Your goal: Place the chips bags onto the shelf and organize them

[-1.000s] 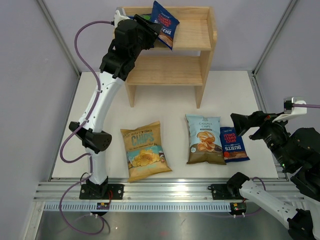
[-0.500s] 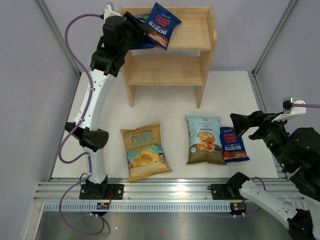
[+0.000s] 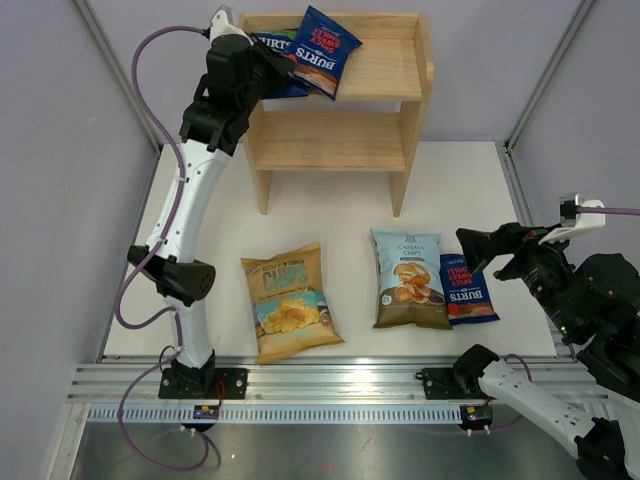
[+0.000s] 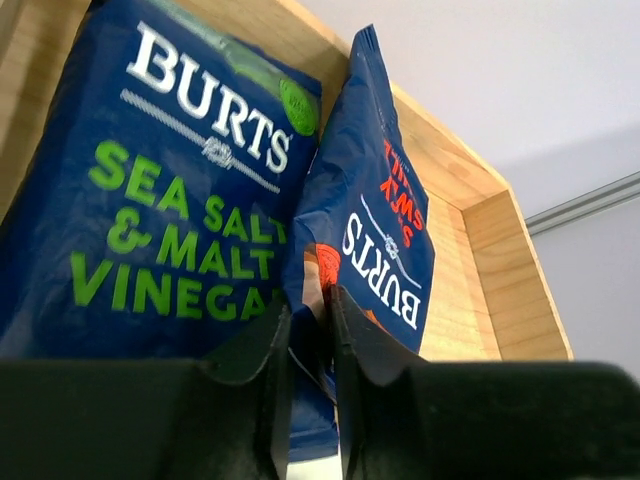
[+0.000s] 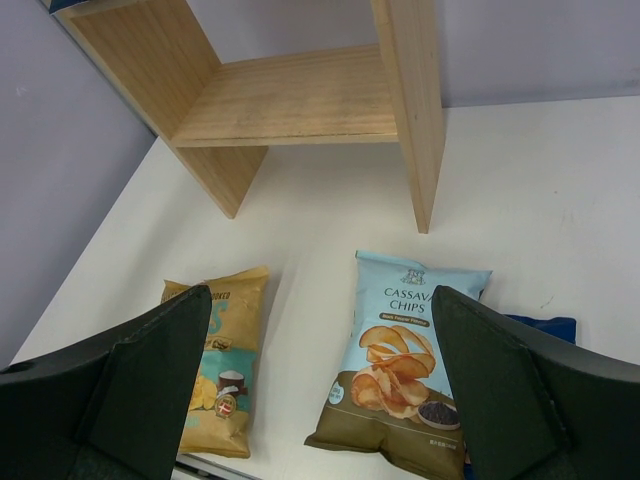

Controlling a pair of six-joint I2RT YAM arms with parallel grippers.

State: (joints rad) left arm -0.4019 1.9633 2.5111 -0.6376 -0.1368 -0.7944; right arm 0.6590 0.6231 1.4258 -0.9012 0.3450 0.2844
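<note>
- Left gripper [image 4: 309,308] is up at the top tier of the shelf [image 4: 470,260]. Its jaws are almost pressed together, with the bottom edge of the chilli bag [image 4: 375,230] pinched between them.
- That bag stands tilted just ahead of the fingers and leans on the vinegar bag [image 4: 170,200] right next to the gripper's left side. The two overlap.
- My take on doing this step well: nudge the chilli bag toward the gripper's right so it clears its neighbour and get its base flat on the board. Then open up and back straight out, so the fingers don't drag that crinkly edge off the front.
- Looks like there's room, with bare wood running off to the gripper's right.
- Right gripper [image 5: 320,300] hangs spread wide, holding nothing. The cassava bag [image 5: 410,360] lies just below and ahead of it, with the yellow bag [image 5: 225,360] off to its left. A third blue bag [image 3: 468,290] is tucked against the cassava one on the right.
- So two bags up and three to go on the table [image 3: 330,220], I reckon.
</note>
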